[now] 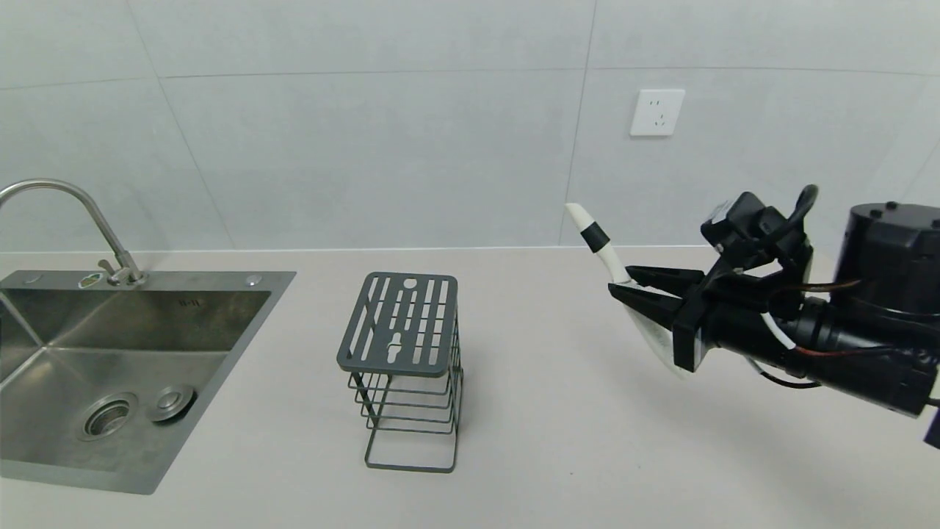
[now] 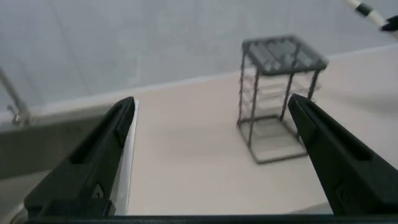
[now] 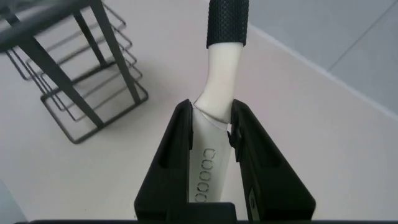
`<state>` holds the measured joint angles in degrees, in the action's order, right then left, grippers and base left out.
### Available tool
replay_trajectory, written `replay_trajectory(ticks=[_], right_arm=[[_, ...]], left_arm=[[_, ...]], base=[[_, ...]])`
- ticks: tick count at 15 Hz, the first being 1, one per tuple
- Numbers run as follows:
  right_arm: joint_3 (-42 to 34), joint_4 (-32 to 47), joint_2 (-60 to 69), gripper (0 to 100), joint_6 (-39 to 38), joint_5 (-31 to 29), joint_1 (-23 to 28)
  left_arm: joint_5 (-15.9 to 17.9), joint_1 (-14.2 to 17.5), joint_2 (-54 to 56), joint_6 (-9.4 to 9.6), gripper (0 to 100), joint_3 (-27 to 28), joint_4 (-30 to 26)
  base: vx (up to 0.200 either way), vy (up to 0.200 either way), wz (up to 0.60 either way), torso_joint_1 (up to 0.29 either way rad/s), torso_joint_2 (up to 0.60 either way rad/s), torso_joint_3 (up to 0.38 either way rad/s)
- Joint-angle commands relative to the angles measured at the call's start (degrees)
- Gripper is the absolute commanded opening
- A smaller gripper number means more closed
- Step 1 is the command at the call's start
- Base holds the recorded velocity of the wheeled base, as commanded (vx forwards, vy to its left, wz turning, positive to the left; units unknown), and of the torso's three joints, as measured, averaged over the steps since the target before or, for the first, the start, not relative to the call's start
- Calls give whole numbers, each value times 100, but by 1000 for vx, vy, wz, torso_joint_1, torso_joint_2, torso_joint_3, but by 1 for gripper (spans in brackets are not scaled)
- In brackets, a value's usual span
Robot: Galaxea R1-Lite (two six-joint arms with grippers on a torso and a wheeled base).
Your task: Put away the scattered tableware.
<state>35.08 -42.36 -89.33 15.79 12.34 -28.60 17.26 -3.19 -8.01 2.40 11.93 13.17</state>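
While right gripper (image 1: 623,281) fingers pinch the white utensil (image 1: 595,236) above the surface (image 1: 558,411), well right of the slotted rack (image 1: 400,323), it should go vertical, centred over a slot, before descending; left gripper (image 2: 211,102) fingers wide.

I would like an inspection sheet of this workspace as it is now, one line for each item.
surface: pale counter, bare around the rack.
job's things: white utensil held above the counter, handle tilted up; wire rack upright, slotted top.
clutter: nothing seen.
grippers: right gripper shut on the utensil, to the right of the rack; left gripper open, holding nothing.
cables: thin wires along the right arm.
surroundings: sink and faucet on the left; tiled wall with a socket.
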Motion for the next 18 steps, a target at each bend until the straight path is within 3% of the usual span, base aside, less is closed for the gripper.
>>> replay_trajectory(ticks=[1,3,4,5,6,8,10,11,12,15,17,18], right_arm=[[16,17,346,0,39,6,-14],[34,-9,425,0,109,6,-76],[42,17,469,0,197,-3,-128],[42,26,522,0,381,-3,-269],[42,26,548,0,460,-12,-418],[-98,-70,575,0,539,-38,-770],[-590,-317,768,0,759,-12,-831],[-1100,-360,970,0,917,-21,-823],[-1127,-360,979,0,917,-21,-823],[-687,-475,803,0,970,-12,-937],[-722,-571,847,0,970,-12,-1078],[-670,-571,856,0,970,-3,-1078]], left_arm=[[146,-349,-1440,41,100,679,142],[717,-911,-2636,199,100,837,846],[867,-1043,-2864,278,100,828,1048],[1306,-1280,-3453,718,100,793,1303],[1526,-1307,-3787,990,100,837,1329],[1930,-1307,-4490,1289,100,977,1575],[2141,-1474,-4903,1307,100,1074,2032],[2554,-1588,-5431,1324,100,1171,2638],[2607,-1588,-5510,1324,100,1180,2726],[3204,-1658,-7144,1702,100,1232,4458],[3855,-1667,-7953,1676,100,1320,5680],[3952,-1667,-8182,1614,100,1399,5970]], base=[[0,0,0,0,0,0],[0,0,0,0,0,0],[0,0,0,0,0,0],[0,0,0,0,0,0],[0,0,0,0,0,0],[0,0,0,0,0,0],[0,0,0,0,0,0],[0,0,0,0,0,0],[0,0,0,0,0,0],[0,0,0,0,0,0],[0,0,0,0,0,0],[0,0,0,0,0,0]])
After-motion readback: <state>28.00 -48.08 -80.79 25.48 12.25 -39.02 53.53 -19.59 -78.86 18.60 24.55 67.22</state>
